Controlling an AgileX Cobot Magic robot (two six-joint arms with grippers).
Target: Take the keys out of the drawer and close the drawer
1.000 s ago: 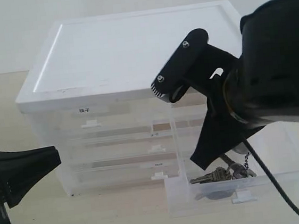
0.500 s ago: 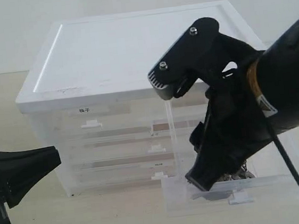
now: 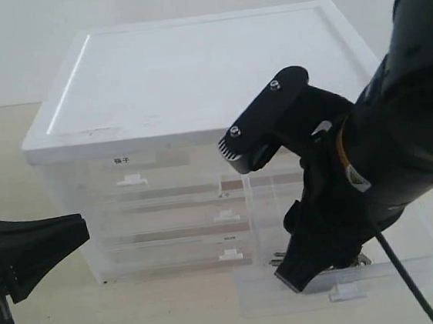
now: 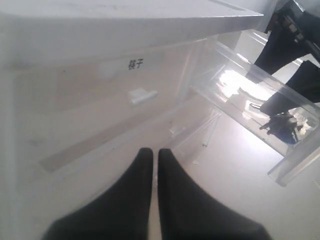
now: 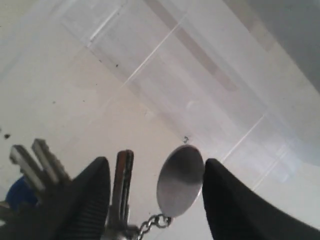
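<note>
- Right gripper (image 5: 155, 165): a second ago it hung above the drawer (image 3: 403, 274). It has since come down into the drawer.
- Lower finger (image 3: 307, 245): its tip was above the drawer's front wall. It now reaches down to that wall, near the drawer's left corner.
- Jaws: now spread wide, straddling one key and the grey disc (image 5: 180, 180) inside the drawer, with no squeeze on either.
- Keys (image 5: 122, 190): earlier in plain sight from the exterior view on the drawer floor. Now almost wholly hidden behind the lowered finger.
- Tab handle (image 3: 345, 294) on the drawer front: sits slightly lower and further left in the exterior view than before. The drawer seems nudged.
</note>
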